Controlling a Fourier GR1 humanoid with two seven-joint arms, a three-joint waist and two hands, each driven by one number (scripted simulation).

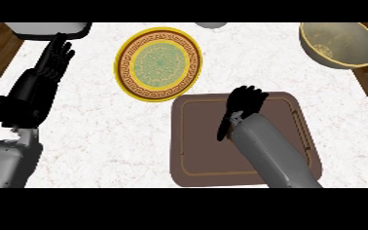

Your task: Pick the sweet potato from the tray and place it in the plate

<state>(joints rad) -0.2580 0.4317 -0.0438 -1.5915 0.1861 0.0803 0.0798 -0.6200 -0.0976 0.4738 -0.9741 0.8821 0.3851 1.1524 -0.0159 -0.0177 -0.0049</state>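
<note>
Head view: right hand curls over the brown rectangular tray, its fingers maybe clenched on the hidden sweet potato; the round yellow patterned plate is empty; left hand rests released.

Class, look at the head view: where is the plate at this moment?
The plate lies on the counter in the upper middle, just above the tray's upper-left corner, between the resting left hand and the right hand.

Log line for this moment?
right hand: over tray, fingers curled | sweet potato: not visible | plate: empty | left hand: open, resting
</note>
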